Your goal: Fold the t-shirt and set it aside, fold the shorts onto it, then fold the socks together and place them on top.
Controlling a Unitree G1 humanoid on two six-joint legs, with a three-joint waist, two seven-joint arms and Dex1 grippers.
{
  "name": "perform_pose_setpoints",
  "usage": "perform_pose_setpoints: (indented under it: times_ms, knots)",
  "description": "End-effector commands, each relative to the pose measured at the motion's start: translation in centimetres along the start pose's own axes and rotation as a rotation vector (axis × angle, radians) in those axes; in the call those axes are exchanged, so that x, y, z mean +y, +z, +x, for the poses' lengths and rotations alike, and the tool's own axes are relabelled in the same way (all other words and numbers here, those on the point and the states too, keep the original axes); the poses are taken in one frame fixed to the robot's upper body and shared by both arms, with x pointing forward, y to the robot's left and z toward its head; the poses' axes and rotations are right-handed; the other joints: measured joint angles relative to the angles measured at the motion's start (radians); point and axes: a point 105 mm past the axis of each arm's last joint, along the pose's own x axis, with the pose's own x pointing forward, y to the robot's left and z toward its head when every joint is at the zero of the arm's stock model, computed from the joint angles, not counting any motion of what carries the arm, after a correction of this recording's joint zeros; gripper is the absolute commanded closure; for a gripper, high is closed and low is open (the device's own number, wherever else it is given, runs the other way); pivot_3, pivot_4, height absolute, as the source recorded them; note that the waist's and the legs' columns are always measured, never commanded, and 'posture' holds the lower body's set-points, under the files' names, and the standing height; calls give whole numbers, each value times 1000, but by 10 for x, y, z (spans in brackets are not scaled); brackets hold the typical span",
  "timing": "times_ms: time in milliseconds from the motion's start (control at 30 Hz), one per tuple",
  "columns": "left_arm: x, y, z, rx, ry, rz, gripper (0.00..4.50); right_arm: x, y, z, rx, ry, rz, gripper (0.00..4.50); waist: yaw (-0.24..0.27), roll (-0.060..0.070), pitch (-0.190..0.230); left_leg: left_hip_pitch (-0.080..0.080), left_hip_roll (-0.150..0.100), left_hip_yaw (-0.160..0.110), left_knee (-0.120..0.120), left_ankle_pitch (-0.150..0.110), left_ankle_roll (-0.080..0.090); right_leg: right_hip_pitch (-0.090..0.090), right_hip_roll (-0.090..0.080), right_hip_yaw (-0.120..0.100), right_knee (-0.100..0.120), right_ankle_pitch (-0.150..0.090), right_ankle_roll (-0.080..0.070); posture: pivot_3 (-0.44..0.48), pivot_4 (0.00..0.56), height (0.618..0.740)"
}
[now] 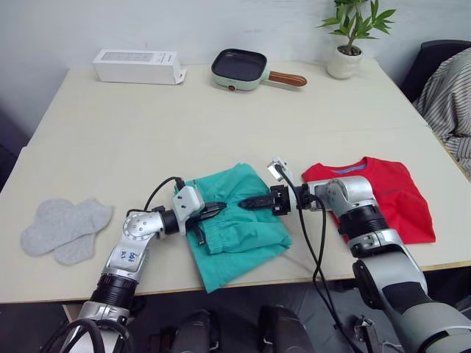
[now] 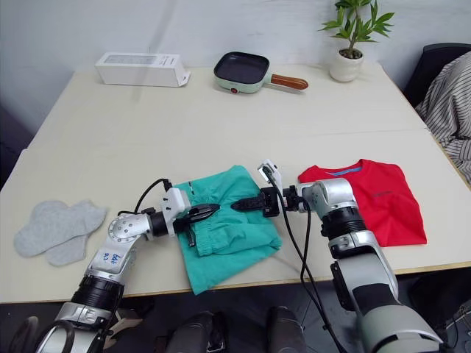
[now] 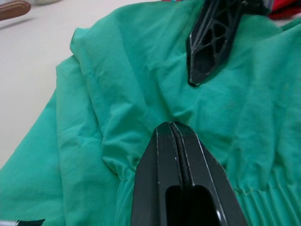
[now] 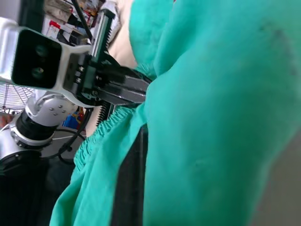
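The shorts (image 1: 235,220) lie crumpled at the table's (image 1: 221,125) near edge, between the two arms. The left gripper (image 1: 215,209) rests on the fabric by the gathered waistband, fingers (image 3: 181,188) pressed together. The right gripper (image 1: 250,201) faces it just apart; green cloth drapes over its fingers, clamped. The t-shirt (image 1: 390,195) lies folded to the right; the socks (image 1: 66,228) far left.

- The t-shirt (image 1: 383,195), bright red with a blue neckband, lies folded flat near the worktop's front right.
- The shorts (image 1: 237,220), teal-green and rumpled, lie partly folded just left of it.
- The socks (image 1: 65,228), light grey, lie overlapping, well apart at far left.
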Motion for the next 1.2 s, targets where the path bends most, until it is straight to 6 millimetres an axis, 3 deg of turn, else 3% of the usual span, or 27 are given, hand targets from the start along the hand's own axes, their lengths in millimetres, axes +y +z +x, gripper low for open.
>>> perform_pose_setpoints:
  times_ms: [33, 133, 233, 500, 600, 733, 900, 1000, 1067, 1200]
  knots:
    - [0, 34, -9, -147, -28, -37, 4115, 28, 19, -29, -56, 94, -128, 4500, 5, 0, 0, -2, 0, 0, 0, 0, 0, -2, 0, 0, 1, 0, 0, 0, 150, 740]
    - [-4, 59, -14, -222, -64, -67, 3309, 52, 27, -69, -10, 138, -259, 4500, 5, 1, 1, -14, -1, -1, 4, 4, 7, -12, -1, -1, 2, 1, 1, 0, 150, 740]
    - [-12, 75, -16, -244, -91, -70, 2427, 70, 34, -118, 32, 101, -288, 4500, 5, 1, 1, -15, -2, -1, 7, 2, 11, -10, 0, -5, 1, 1, 2, 0, 150, 740]
    - [-19, 80, -21, -249, -109, -137, 46, 60, 41, -223, 8, -331, -311, 4500, 5, 3, 2, -14, -1, 1, 8, 0, 11, -8, 0, -10, -7, 2, 3, 0, 150, 740]
    - [-19, 79, -21, -249, -108, -143, 46, 50, 34, -250, -3, -446, -270, 4500, 5, 3, 2, -14, 0, 1, 9, 0, 11, -8, 0, -11, -7, 2, 3, 0, 150, 740]
    - [-20, 80, -20, -245, -112, -147, 46, 23, 8, -281, 39, -592, -199, 4500, 5, 3, 2, -14, 0, 2, 10, 0, 11, -8, 0, -11, -7, 2, 3, 0, 150, 740]
    - [-19, 80, -21, -230, -101, -132, 46, -22, -23, -289, 137, -727, -225, 4500, 4, 4, 2, -14, 0, 3, 11, 0, 11, -8, 1, -11, -6, 2, 4, 0, 150, 740]
    - [-18, 80, -21, -222, -96, -116, 46, -43, -24, -291, 115, -822, -334, 4500, 3, 4, 3, -14, 0, 4, 12, 2, 11, -8, 2, -11, -4, 2, 4, 0, 150, 740]
    - [-19, 80, -21, -219, -97, -111, 46, -47, -26, -292, 118, -831, -355, 4500, 3, 5, 3, -14, -1, 5, 12, 3, 11, -8, 4, -11, -3, 2, 4, 0, 150, 740]
    - [-18, 80, -22, -215, -93, -107, 0, -39, -17, -299, 102, -835, -458, 3479, 5, 6, 4, -13, -2, 4, 14, 4, 12, -8, 3, -11, -1, 2, 4, 0, 150, 740]
